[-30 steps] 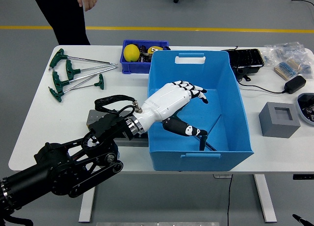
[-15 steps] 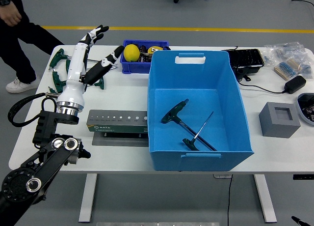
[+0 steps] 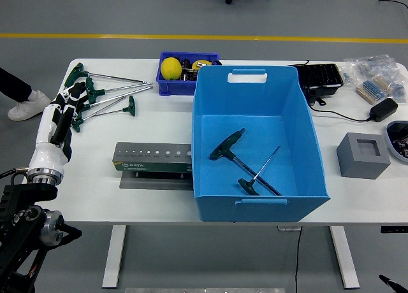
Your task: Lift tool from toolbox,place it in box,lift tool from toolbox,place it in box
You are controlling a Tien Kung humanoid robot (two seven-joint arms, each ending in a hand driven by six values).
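Two green-handled T-wrenches (image 3: 245, 165) lie crossed inside the blue box (image 3: 255, 83); left of it, the grey tool holder's (image 3: 152, 159) label reads SATA, while the left hand (image 3: 60, 118), fingers extended, holds nothing.

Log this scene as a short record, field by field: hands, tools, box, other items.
left hand: at the table's left edge by the loose wrenches, fingers relaxed, holding nothing
right hand: only a fingertip in view, at the bottom right corner
blue box: centre-right of the table, open top
tools in box: two T-handle wrenches lying crossed on its floor
loose wrenches: several green-handled T-wrenches on the table, far left
tool holder: grey block with a row of holes, left of the box
small bin: blue, behind the box, holds a yellow ball
grey block: right of the box
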